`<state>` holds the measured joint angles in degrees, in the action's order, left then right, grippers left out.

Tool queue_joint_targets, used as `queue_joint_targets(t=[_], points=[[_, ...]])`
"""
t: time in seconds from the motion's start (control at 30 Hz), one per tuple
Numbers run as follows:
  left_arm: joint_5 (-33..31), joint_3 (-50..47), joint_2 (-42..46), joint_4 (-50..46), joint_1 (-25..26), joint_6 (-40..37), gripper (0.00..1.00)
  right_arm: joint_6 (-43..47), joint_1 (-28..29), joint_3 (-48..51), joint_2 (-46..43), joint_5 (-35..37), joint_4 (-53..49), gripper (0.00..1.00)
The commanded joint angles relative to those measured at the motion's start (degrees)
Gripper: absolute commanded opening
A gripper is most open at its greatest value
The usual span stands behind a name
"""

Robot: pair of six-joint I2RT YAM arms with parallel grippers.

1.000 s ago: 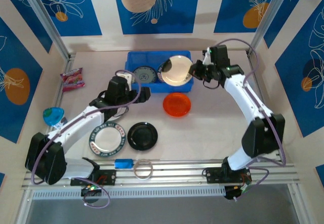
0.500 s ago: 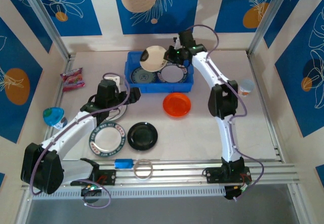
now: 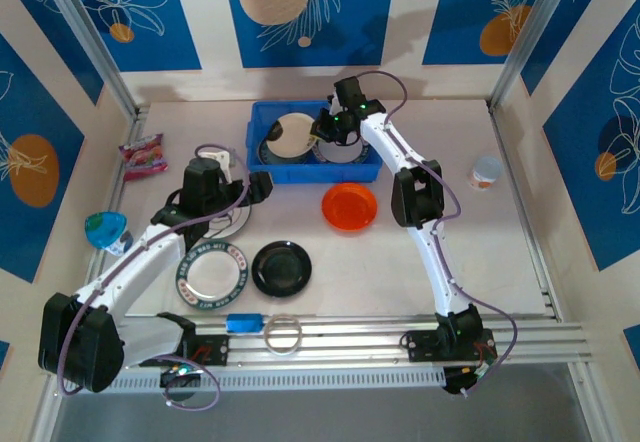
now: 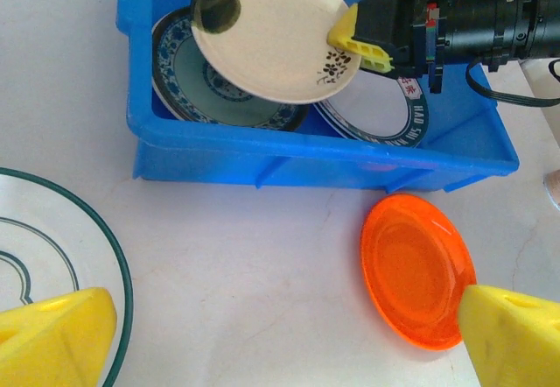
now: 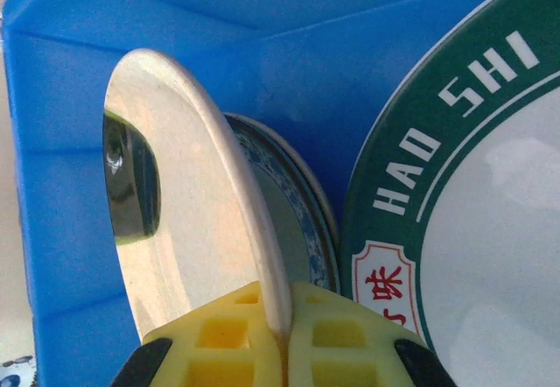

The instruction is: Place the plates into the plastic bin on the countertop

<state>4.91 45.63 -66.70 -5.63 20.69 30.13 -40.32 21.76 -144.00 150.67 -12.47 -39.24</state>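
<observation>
**Cream plate poised over the bin, release to come**

On the left, the left gripper (image 4: 280, 343) hovers fairly high over the countertop (image 3: 350, 272). Its fingers are spread wide and hold nothing, and a green-rimmed white plate (image 4: 61, 247) lies partly under one of them. Nearer the rail lie a patterned-rim plate (image 3: 211, 273) and a black plate (image 3: 281, 268).

In the middle, the plastic bin (image 4: 306, 164) already holds a teal patterned plate (image 4: 188, 80) and a lettered white plate (image 4: 385, 116). The cream plate (image 4: 271, 32) hangs tilted above them, its rim pinched by the right gripper (image 5: 284, 343).

This looks like the drop-off. The next move calls for lowering the plate flatter onto the teal one, then parting the fingers. Further right, the orange plate (image 4: 416, 269) waits on the countertop just outside the bin.
</observation>
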Motion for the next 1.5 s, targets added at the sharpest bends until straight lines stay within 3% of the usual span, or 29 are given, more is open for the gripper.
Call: queue_joint_targets(t=[0.0,0.47,0.53,0.7,0.8,1.1,1.47], points=[[1.6,-0.5,0.3,-0.4,-0.7,0.6,0.99,-1.3,0.9,-2.7,1.5,-2.2,1.6,0.00],[1.7,-1.5,0.0,-0.3,-0.9,-0.1,0.99,1.7,3.8,-8.9,4.7,4.3,-4.7,0.00],[1.8,-1.7,-0.1,-0.2,-0.9,0.0,1.00,2.5,3.9,-9.2,4.7,5.0,-5.3,0.05],[1.3,-2.2,0.1,-0.2,-0.9,-0.4,1.00,4.2,4.4,-9.3,4.2,6.9,-6.8,0.29],[1.0,-2.5,0.2,0.0,-0.9,-0.5,1.00,5.7,4.9,-9.2,3.5,8.9,-7.9,0.35],[1.5,-2.4,-1.2,1.3,-0.9,-0.6,1.00,10.4,6.6,-9.2,1.6,16.6,-10.5,0.40],[4.6,-0.8,-4.9,3.8,-0.9,-1.2,1.00,10.1,6.4,-7.8,-1.7,14.1,-9.5,0.41]])
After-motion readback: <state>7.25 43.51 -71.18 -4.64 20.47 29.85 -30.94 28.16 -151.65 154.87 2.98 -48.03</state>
